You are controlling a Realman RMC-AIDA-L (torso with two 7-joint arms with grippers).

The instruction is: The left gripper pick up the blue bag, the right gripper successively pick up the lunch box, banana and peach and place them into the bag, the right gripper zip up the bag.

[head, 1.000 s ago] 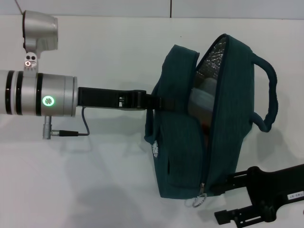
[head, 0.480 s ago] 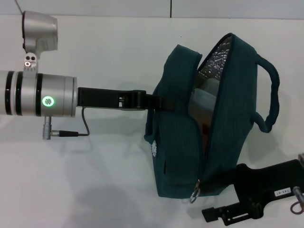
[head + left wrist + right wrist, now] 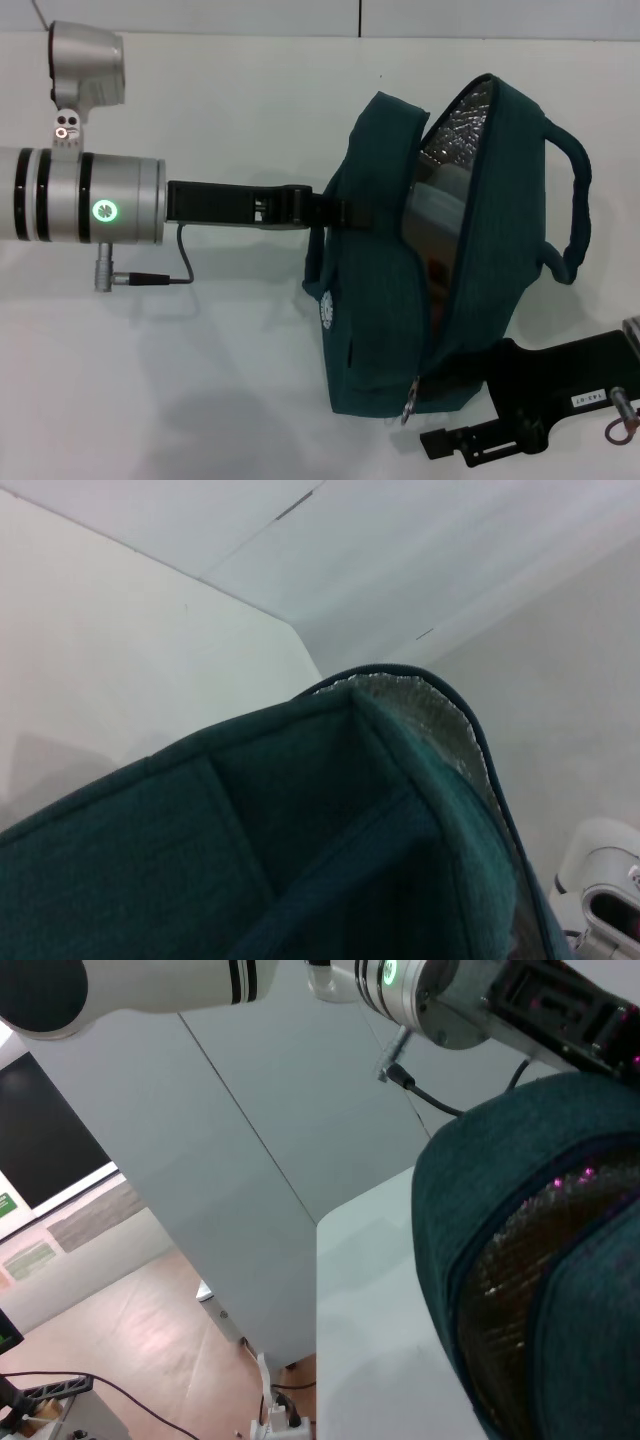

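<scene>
Looking down at a blue bag (image 3: 370,300) resting on the white table (image 3: 200,380), mouth gaping toward the far end. Held steady from the left by the left gripper (image 3: 318,211), clamped tight on the strap on the bag's side panel, arm stretched out level with a green ring light (image 3: 101,211) glowing on the wrist and a thin black cable (image 3: 165,270) looping underneath. Silver foil lining (image 3: 455,135) showing inside the opening, plus a pale lunch box (image 3: 440,205) tucked in there. Something orange-red just below it, too buried to name. Carry handle (image 3: 570,200) sticking out on the right side. Zipper pull (image 3: 410,402) with its little metal ring dangling at the near end of the bag, zip wide open. Right gripper (image 3: 500,395) parked low at the near right corner, right up against the bag's bottom end and just beside that pull; it's open, not grabbing anything. Teal fabric and a sliver of foil edge from the left wrist; from the right wrist, the bag's rounded end with the left arm behind it.
</scene>
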